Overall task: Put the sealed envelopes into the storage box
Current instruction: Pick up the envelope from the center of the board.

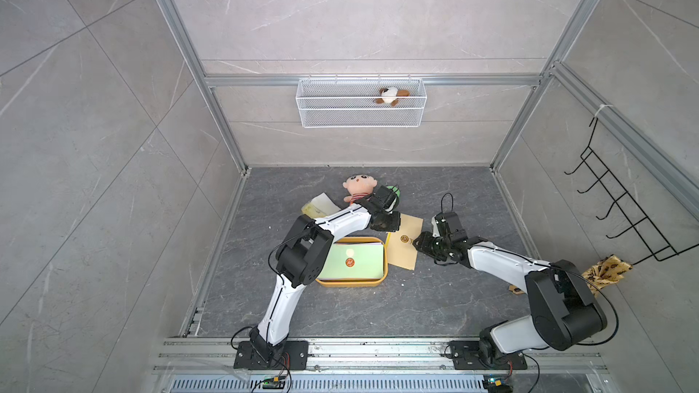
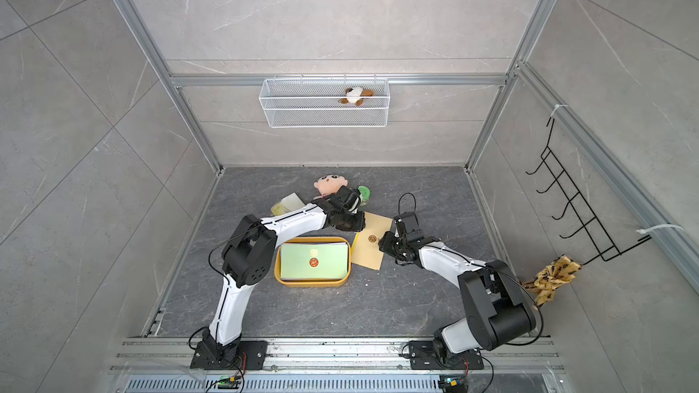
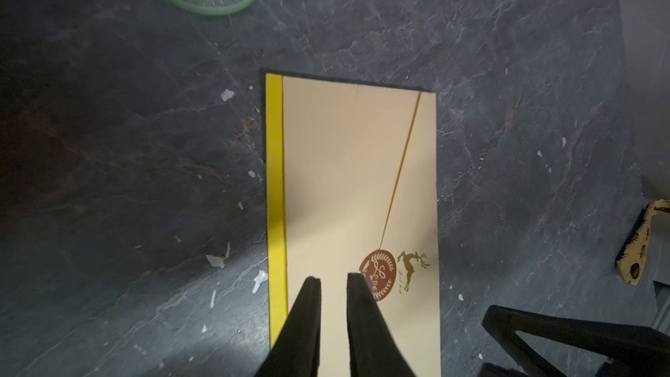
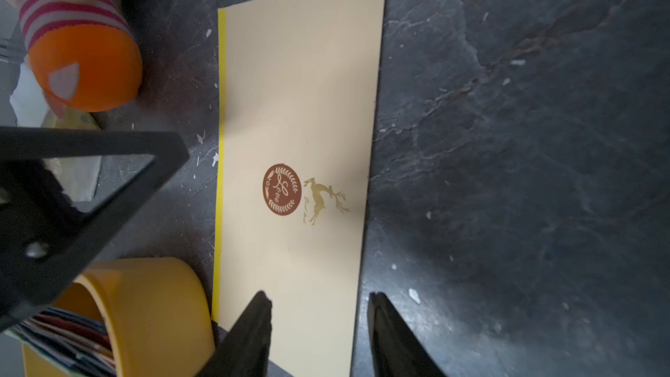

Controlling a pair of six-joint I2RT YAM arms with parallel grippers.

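A cream sealed envelope (image 1: pixel 406 255) (image 2: pixel 368 255) (image 3: pixel 344 175) (image 4: pixel 301 103) lies flat to the right of the storage box, on top of a yellow envelope (image 3: pixel 274 175) (image 4: pixel 221 103) whose edge shows. The mustard storage box (image 1: pixel 353 283) (image 2: pixel 312 283) (image 4: pixel 156 284) holds a stack of envelopes, a light green one (image 1: pixel 355 258) uppermost. My left gripper (image 3: pixel 333 277) (image 1: pixel 389 225) hangs over the cream envelope beside its brown seal, its jaws a narrow gap apart with nothing between them. My right gripper (image 4: pixel 321 297) (image 1: pixel 416 241) is open and straddles the envelope's right long edge.
A plush doll (image 1: pixel 359 187), a green can (image 1: pixel 395 191) and a yellowish tissue pack (image 1: pixel 319 206) lie behind the envelopes. A white wire basket (image 1: pixel 359 107) hangs on the back wall. A patterned cloth (image 1: pixel 605 270) hangs at the right wall.
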